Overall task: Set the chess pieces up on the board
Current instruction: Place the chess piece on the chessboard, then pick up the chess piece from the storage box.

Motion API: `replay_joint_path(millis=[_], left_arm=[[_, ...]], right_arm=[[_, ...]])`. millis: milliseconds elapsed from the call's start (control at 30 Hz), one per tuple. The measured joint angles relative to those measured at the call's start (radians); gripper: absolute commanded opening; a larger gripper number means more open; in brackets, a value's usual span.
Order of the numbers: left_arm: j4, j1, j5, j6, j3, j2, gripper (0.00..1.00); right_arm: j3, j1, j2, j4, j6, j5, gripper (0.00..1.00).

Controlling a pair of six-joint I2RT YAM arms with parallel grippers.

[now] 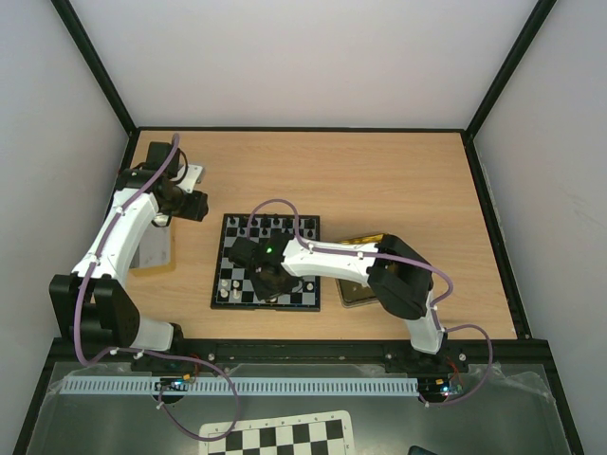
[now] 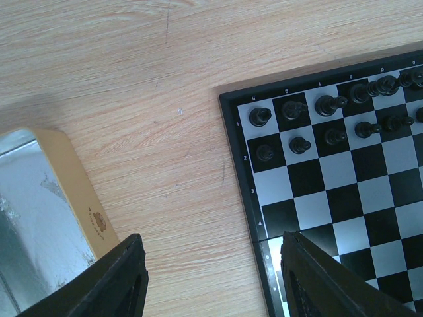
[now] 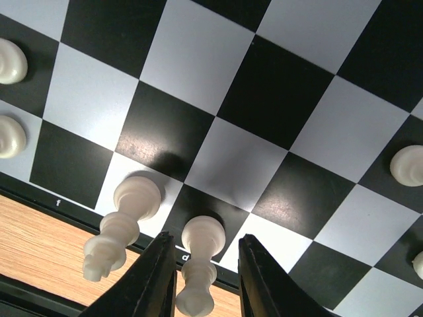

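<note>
The board [image 1: 217,275] lies mid-table. Black chess pieces [image 1: 270,227] fill its far rows, seen close in the left wrist view [image 2: 330,105]. A few white ones [image 1: 228,284] stand near the front left. My right gripper [image 1: 268,289] reaches over the board's near edge. Its jaws [image 3: 205,236] are open around a tall white piece [image 3: 201,244] standing upright on a black edge square, with a gap showing on the right side. A second tall white piece [image 3: 129,211] stands one square to the left. My left gripper [image 2: 211,238] hangs open and empty over bare table left of the board.
An open gold tin [image 1: 156,251] sits left of the board, under the left arm, its rim close to the left finger [image 2: 59,185]. A second gold tin part [image 1: 356,294] lies by the board's right side beneath the right arm. A printed checkered sheet [image 1: 275,436] lies below the arm bases.
</note>
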Motion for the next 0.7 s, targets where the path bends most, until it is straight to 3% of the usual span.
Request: replay_joint_path(millis=[700], left_arm=[[0.000, 0.000, 0.000, 0.000, 0.000, 0.000, 0.56]], right_arm=[[0.056, -0.045, 0.000, -0.022, -0.008, 0.029, 0.25]])
